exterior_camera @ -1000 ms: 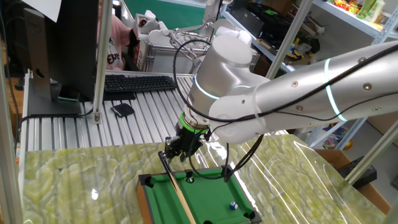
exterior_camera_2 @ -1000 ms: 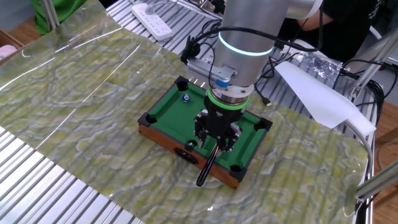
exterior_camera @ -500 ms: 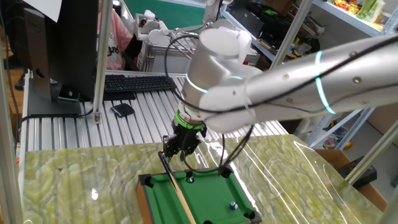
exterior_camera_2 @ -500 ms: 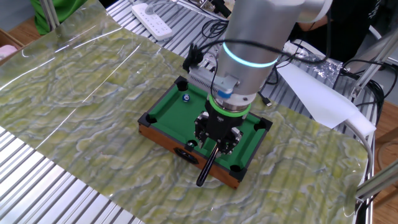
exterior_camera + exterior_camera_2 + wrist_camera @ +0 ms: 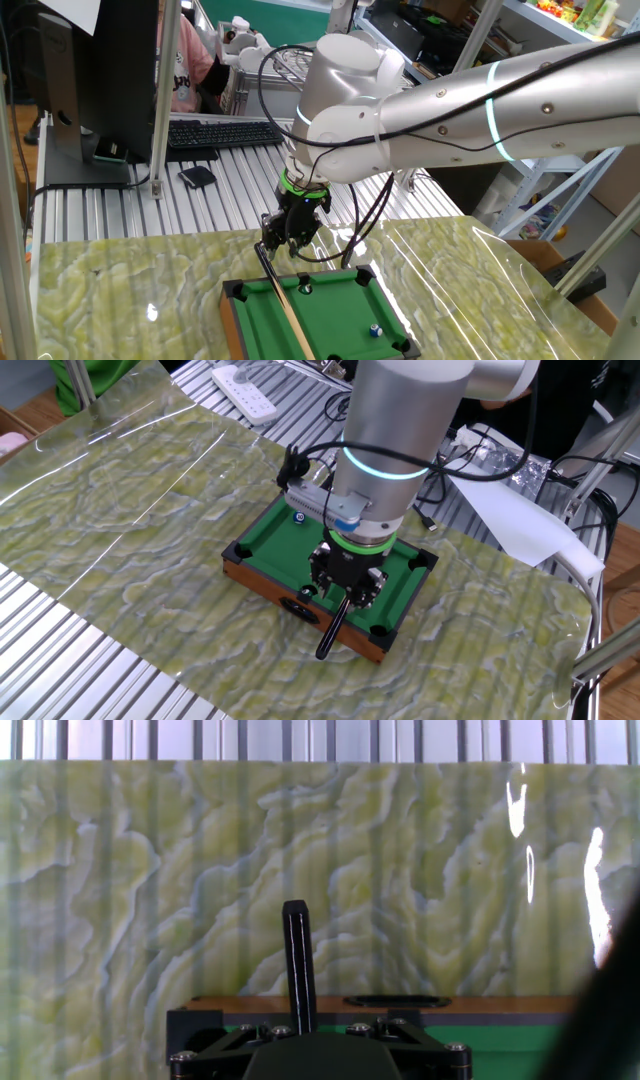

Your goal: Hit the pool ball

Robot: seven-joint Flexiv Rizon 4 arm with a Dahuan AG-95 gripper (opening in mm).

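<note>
The mini green pool table (image 5: 340, 315) lies on the marbled mat; it also shows in the other fixed view (image 5: 268, 532). The pool ball (image 5: 375, 329), tiny and blue with a white patch, rests near one end of the felt, and shows in the other fixed view (image 5: 298, 516) by the far corner. My gripper (image 5: 288, 236) hangs over the opposite end (image 5: 347, 576), shut on a cue stick (image 5: 283, 305). The cue's black butt (image 5: 331, 632) juts out past the table's rim. In the hand view the cue (image 5: 297, 963) stands up from the gripper; the ball is out of view there.
A pale small ball (image 5: 308, 591) lies on the felt near my gripper; it also shows in one fixed view (image 5: 306, 288). A keyboard (image 5: 222, 132) and monitor stand lie behind the mat. A power strip (image 5: 246, 380) and a white sheet (image 5: 510, 510) lie beyond the mat.
The arm's upper links have swung round and the wrist has turned. The gripper has stayed over the table end, still holding the cue. The balls have not moved.
</note>
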